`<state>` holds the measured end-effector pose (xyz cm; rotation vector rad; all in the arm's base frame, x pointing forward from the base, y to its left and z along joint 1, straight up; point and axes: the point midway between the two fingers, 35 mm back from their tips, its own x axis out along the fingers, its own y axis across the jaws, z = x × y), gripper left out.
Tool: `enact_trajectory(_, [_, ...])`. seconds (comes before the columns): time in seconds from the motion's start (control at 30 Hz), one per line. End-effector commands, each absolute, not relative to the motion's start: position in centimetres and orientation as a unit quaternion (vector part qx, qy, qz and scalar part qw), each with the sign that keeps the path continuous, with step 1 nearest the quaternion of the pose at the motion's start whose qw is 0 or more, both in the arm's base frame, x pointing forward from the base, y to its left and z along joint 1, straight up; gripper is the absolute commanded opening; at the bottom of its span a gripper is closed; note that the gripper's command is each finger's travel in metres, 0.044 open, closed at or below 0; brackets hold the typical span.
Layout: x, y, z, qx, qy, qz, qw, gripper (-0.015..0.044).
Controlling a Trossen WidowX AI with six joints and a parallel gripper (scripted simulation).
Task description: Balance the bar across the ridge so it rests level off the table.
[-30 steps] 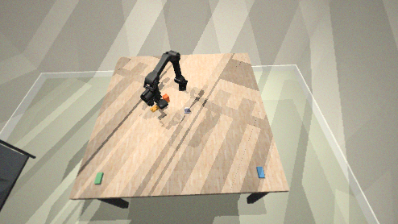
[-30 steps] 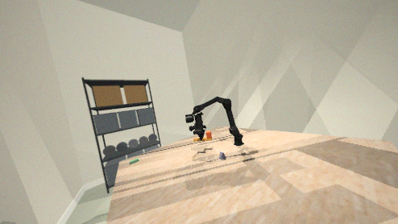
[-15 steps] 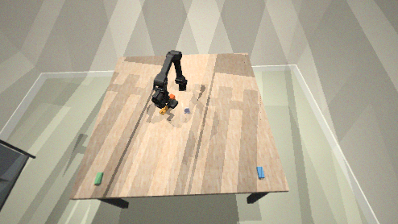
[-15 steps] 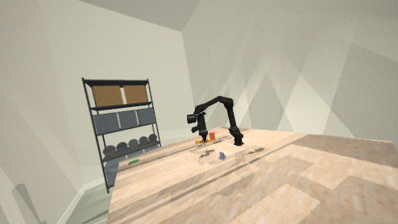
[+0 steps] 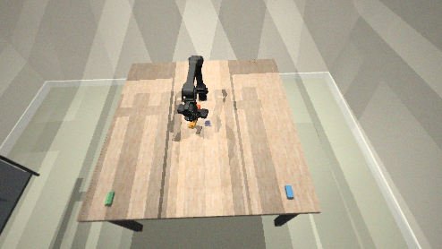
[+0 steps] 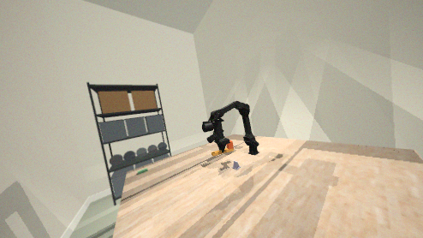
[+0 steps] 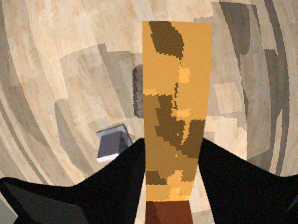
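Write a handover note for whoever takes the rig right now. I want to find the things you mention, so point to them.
Gripper (image 5: 192, 117) (image 6: 223, 151) (image 7: 172, 144): shut on the yellow bar (image 5: 191, 125) (image 6: 215, 153) (image 7: 175, 75), which has an orange block (image 6: 230, 145) at its other end.
Ridge (image 5: 208, 123) (image 6: 236, 165) (image 7: 114, 142): standing on the table, off to one side of the bar.
Done: bar grasped.
Left: bring it over the ridge, set it across so it rests level and off the table, then let go.
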<state>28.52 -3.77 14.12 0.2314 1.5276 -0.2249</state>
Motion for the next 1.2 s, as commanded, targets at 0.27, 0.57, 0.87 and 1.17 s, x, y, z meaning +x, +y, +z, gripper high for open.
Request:
enact_trajectory(0.27, [28.2, 0.6, 14.0, 0.032, 0.698, -0.031, 0.714, 0.0])
enact_trajectory(0.57, [28.0, 3.8, 14.1, -0.011, 0.699, 0.013, 0.715, 0.0])
enact_trajectory(0.87, [28.0, 4.1, 13.1, -0.011, 0.699, 0.014, 0.715, 0.0])
enact_trajectory(1.17, [28.1, 4.2, 11.6, -0.012, 0.699, 0.014, 0.715, 0.0])
